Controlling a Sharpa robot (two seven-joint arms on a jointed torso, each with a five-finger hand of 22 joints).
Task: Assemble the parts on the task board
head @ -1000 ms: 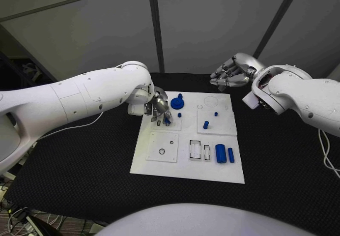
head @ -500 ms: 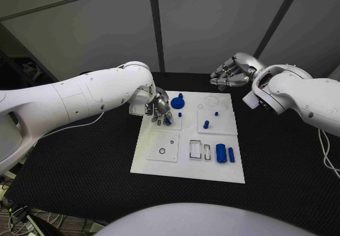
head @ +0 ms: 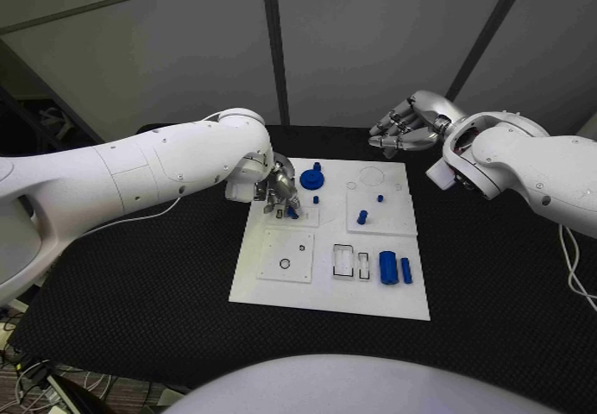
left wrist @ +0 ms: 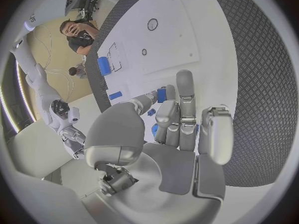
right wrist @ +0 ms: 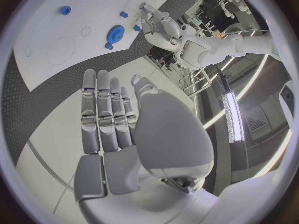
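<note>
Scene: a white task board lies in the middle of a black table, with a white robot arm reaching in from each side.
Left hand: the left hand is low over the board's far left corner, fingers curled down around a small blue peg. The left wrist view shows the peg between the fingertips, so it seems pinched, though the contact itself is partly hidden.
Right hand: the right hand hovers above the table beyond the board's far right corner, well apart from every part. Its fingers lie straight and close together, and it holds nothing.
Step in hand: by my reading, the left hand is seating or lifting the peg at the far left block of the board; I cannot tell which.
Next move: it likely calls for keeping the peg upright and lined up with its hole before any downward press; a tilt could jam it.
Count, large parts: one blue gear beside the left hand; one thick cylinder and one thinner bar side by side near the board's right edge.
Count, small pegs: three stand in the middle of the board, besides the one at the fingertips.
Count, empty seats: two rectangular slots beside the thick cylinder, and two small round holes on the near left block.
</note>
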